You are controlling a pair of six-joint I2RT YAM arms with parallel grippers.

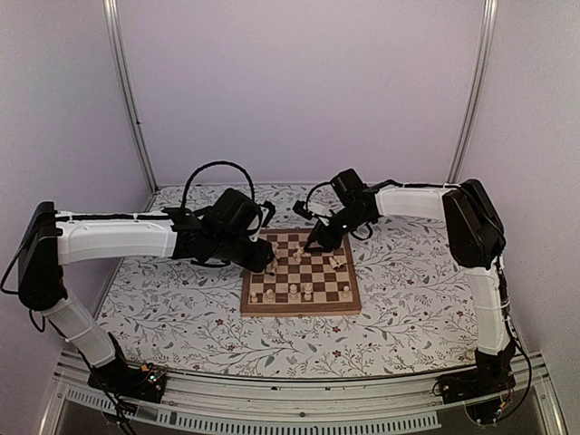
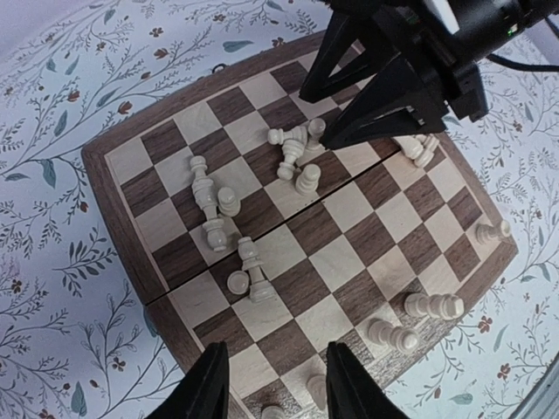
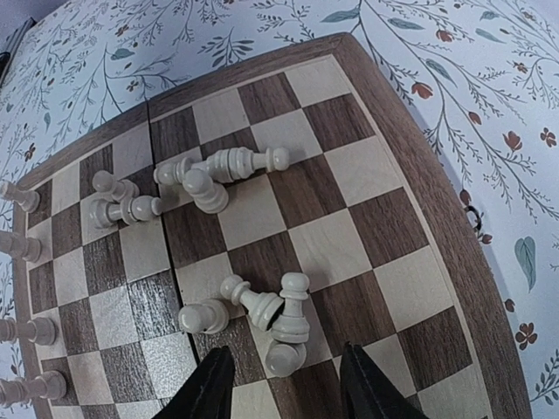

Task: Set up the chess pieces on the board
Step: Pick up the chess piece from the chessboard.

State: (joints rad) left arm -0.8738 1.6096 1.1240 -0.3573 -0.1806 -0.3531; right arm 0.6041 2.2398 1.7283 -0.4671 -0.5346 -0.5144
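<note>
The board, wooden with dark and cream checks, lies mid-table. Several pale chess pieces stand along its near row. Others lie toppled in small heaps in the left wrist view and the right wrist view. My left gripper hovers over the board's left part, open and empty. My right gripper hovers over the far middle, open, just above a heap of three fallen pieces. It holds nothing.
The board rests on a floral-patterned table cover. White enclosure walls with metal posts stand at the back and sides. The two grippers are close together over the board, and the right one shows in the left wrist view.
</note>
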